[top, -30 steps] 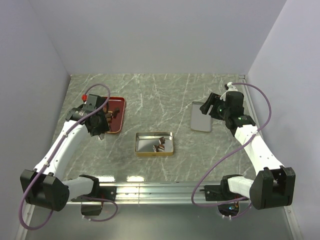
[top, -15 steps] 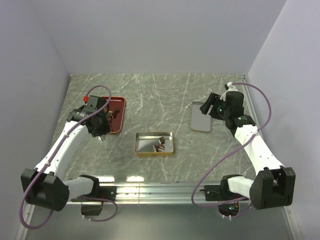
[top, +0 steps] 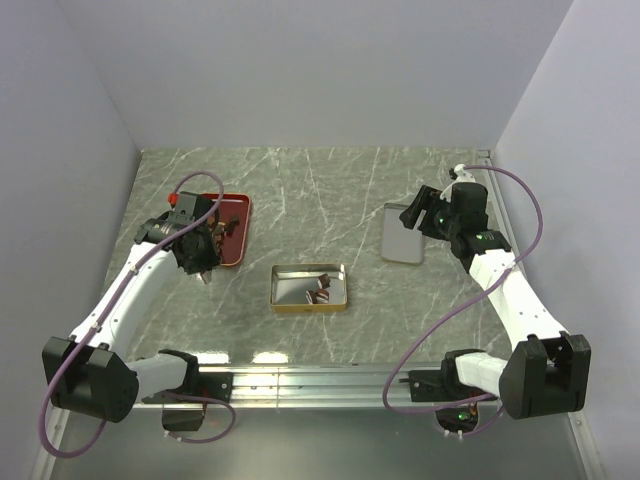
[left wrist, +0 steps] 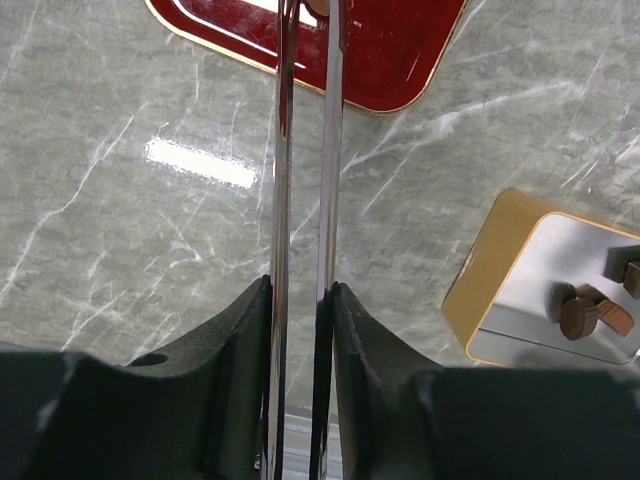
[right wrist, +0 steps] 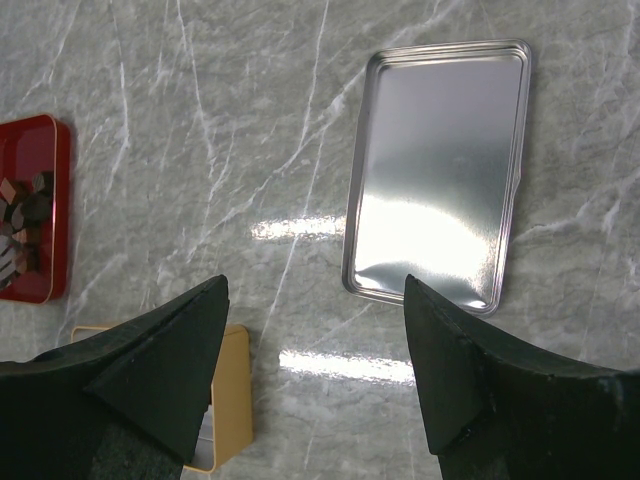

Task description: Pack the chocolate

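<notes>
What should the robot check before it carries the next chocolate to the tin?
1. Grip: left claw squeezes the tweezers: ok.
2. Catch: something between the tweezers' tips: cannot tell, they reach the picture's edge.
3. Target: gold tin open, with room: ok.
4. Supply: chocolate in the red tray: ok.
5. Path: right claw open over the silver lid, out of the way: ok.

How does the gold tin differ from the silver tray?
The gold tin has taller walls; the silver tray is shallow. The gold tin holds chocolate; the silver tray holds nothing. The gold tin lies lengthwise across the table, the silver tray front to back. Both are rounded rectangles.
</notes>
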`<state>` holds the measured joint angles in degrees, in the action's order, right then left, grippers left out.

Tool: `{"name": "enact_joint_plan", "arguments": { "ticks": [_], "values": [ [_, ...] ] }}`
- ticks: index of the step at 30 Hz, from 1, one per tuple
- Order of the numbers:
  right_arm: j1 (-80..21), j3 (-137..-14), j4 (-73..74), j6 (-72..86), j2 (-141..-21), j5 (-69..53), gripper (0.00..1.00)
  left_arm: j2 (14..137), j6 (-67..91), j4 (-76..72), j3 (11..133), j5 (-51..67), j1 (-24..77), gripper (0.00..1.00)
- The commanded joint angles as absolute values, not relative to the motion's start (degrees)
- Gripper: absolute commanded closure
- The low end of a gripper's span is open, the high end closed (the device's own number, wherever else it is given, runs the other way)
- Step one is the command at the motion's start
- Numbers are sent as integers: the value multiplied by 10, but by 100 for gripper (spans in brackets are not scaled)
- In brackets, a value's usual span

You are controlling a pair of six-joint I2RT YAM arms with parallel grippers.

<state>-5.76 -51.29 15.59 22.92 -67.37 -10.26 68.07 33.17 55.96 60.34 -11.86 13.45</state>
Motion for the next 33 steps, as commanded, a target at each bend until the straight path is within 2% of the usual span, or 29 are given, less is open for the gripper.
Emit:
{"name": "enact_joint_plan", "arguments": {
  "ticks": [1,33],
  "values": [
    [-62,-511,136,229,-668,-105,23,669,316,556,612,-113,134,73],
    [-66,-518,139,232,-674,-107,23,623,205,574,706,52,143,72]
  ]
}}
